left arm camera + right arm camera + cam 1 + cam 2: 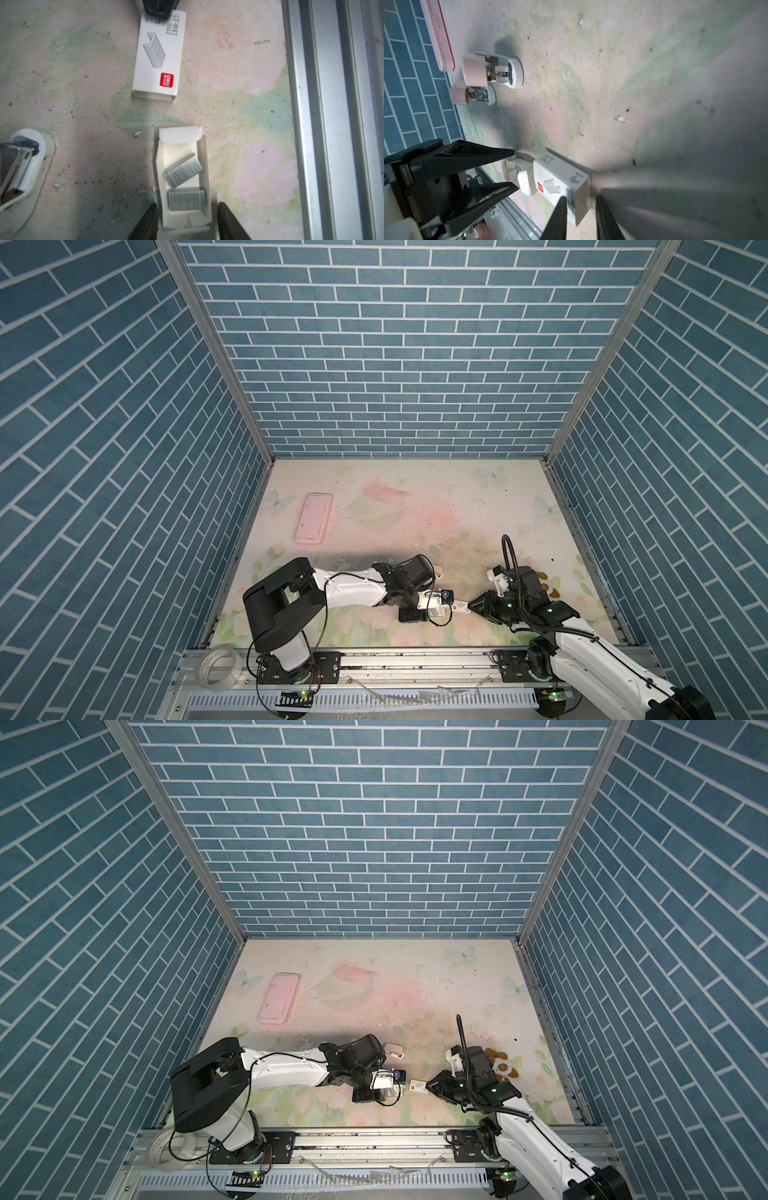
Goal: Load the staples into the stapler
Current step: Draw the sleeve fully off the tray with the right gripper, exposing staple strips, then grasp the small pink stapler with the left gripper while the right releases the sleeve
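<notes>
We see the L gripper (187,205) w/ jaws parted astride one end of the cream tray (176,148). Mat (239,124) shows beside one finger, so no pinch. Two strips of staples (182,170) lie in the tray. The R gripper (580,197) straddles the white sleeve (158,58) end, slightly open, w/ a gap on one side. The stapler (500,70) sits w/ lid up, apart from both.

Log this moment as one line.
tray: out of sleeve, staples inside; left pincer: open around tray; right pincer: open around sleeve; stapler: untouched
</notes>
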Tool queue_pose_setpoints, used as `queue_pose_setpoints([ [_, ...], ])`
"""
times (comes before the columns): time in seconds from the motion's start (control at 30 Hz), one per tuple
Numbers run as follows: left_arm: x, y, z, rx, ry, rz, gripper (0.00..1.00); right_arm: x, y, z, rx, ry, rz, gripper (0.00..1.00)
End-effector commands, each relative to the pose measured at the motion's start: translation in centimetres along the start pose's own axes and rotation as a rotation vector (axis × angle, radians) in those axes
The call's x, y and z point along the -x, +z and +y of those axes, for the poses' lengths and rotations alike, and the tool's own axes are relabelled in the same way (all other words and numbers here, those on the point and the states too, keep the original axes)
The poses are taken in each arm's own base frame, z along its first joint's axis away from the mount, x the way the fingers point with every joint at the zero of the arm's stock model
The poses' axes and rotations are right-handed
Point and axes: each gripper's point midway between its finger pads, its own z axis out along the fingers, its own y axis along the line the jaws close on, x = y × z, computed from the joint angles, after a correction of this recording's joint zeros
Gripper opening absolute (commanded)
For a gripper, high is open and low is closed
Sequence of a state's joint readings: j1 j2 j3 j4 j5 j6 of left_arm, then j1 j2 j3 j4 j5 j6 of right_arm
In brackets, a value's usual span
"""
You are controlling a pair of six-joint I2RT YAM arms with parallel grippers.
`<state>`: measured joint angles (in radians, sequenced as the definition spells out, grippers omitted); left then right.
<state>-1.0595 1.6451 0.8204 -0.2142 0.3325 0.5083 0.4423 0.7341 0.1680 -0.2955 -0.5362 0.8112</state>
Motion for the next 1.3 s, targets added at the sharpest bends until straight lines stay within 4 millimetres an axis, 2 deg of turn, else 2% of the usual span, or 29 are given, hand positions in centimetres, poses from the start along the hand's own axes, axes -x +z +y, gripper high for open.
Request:
queue_pose_setpoints([
  [0.0,0.1,-1.0,0.1,0.012,-0.009,-0.002,0.54,1.0,-0.5,0.6,-0.015,-0.023,-0.03,0.28],
  [0.2,1.0,-2.7,0.2,0.019,0.009,-0.007,0.62,1.9,-1.6,0.9,-0.055,-0.04,-0.076,0.31],
  [0.43,2.3,-6.8,0.1,-0.011,0.035,0.037,0.64,2.4,-3.7,1.1,-0.117,-0.06,-0.118,0.31],
  [0.53,2.0,-9.0,1.2,-0.01,0.017,0.062,0.65,2.7,-4.5,1.5,-0.138,-0.074,-0.127,0.31],
  [0.67,1.0,-11.1,3.6,-0.007,0.003,0.094,0.68,3.1,-4.6,3.0,-0.109,-0.083,-0.097,0.32],
  [0.77,-0.1,-11.6,5.2,-0.017,-0.021,0.138,0.67,3.2,-4.5,3.9,-0.101,-0.09,-0.059,0.32],
  [0.83,-0.2,-12.0,5.2,-0.084,-0.015,0.091,0.65,3.4,-4.6,4.5,-0.094,-0.1,-0.042,0.32],
  [1.03,-0.8,-12.7,5.6,-0.071,0.004,0.086,0.69,3.6,-4.9,5.8,-0.056,-0.114,-0.036,0.32],
  [1.27,-0.8,-11.6,6.8,-0.082,0.046,0.085,0.69,4.3,-4.7,5.3,-0.037,-0.094,-0.118,0.32],
])
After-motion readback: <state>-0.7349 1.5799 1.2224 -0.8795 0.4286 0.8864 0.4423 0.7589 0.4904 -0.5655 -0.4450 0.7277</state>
